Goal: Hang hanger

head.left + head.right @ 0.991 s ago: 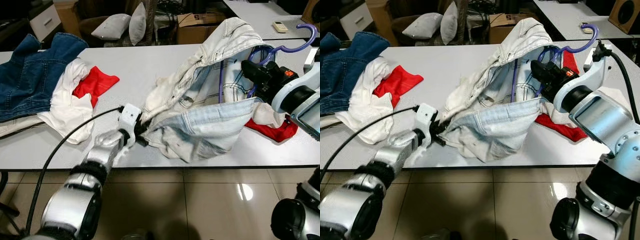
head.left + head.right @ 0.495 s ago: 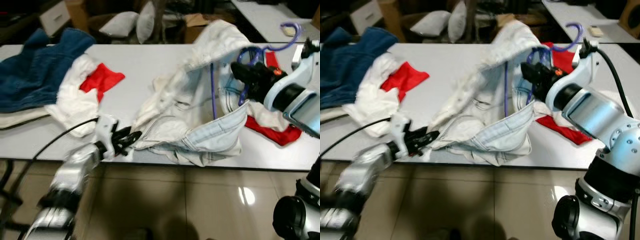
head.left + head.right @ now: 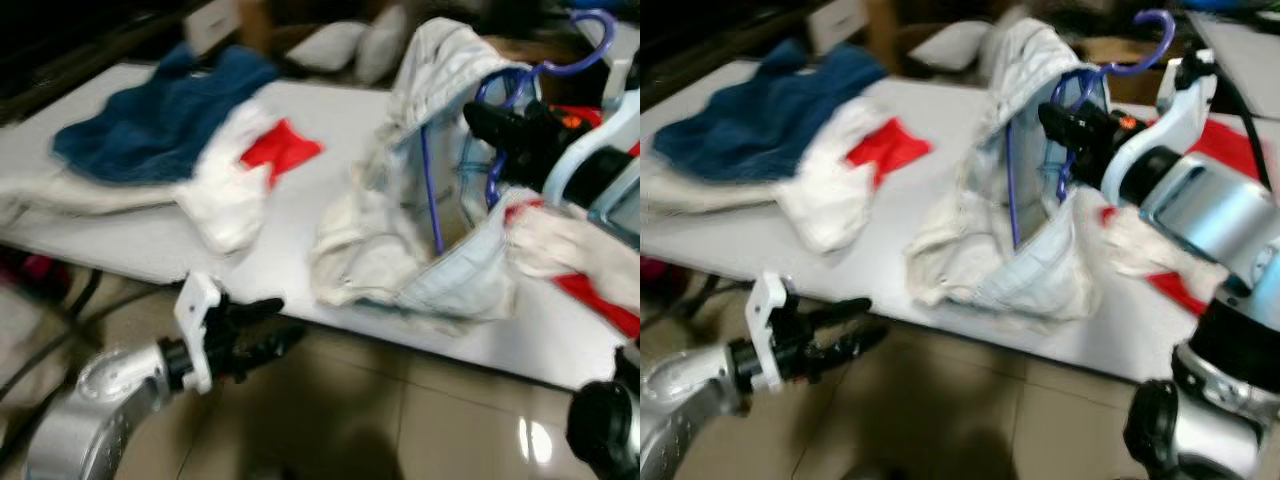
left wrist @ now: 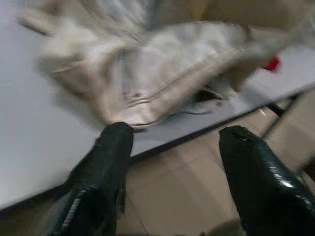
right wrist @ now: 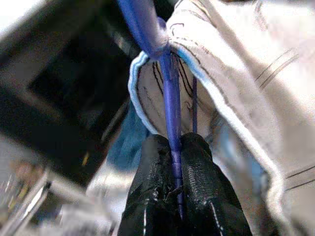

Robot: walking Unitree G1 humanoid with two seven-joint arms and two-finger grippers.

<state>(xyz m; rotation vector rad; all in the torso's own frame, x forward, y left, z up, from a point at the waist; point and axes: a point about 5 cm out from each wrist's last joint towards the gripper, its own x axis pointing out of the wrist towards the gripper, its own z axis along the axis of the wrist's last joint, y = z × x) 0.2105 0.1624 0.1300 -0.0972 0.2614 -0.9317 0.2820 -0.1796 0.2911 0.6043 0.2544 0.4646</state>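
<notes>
A purple hanger [image 3: 432, 190] sits inside a pale washed denim jacket [image 3: 400, 235], its hook [image 3: 1150, 28] sticking out above the collar. My right gripper [image 3: 492, 122] is shut on the hanger's neck and holds it up, so the jacket hangs partly off the white table [image 3: 150, 240]. In the right wrist view both fingers [image 5: 157, 162] pinch the purple hanger rod [image 5: 170, 98]. My left gripper [image 3: 280, 322] is open, past the table's front edge and over the floor. It holds nothing; the jacket hem [image 4: 147, 93] lies a little beyond its fingers [image 4: 113, 147].
A dark blue denim garment [image 3: 160, 120] lies at the table's far left, and a white and red cloth [image 3: 240, 170] lies beside it. More white and red cloth [image 3: 585, 270] lies under my right arm. Pillows [image 3: 340, 45] sit behind the table. A tiled floor [image 3: 400, 420] lies below.
My left gripper has let go of the jacket hem, opened, and drawn back off the table. The right gripper holds the hanger and jacket higher. The camera has shifted.
</notes>
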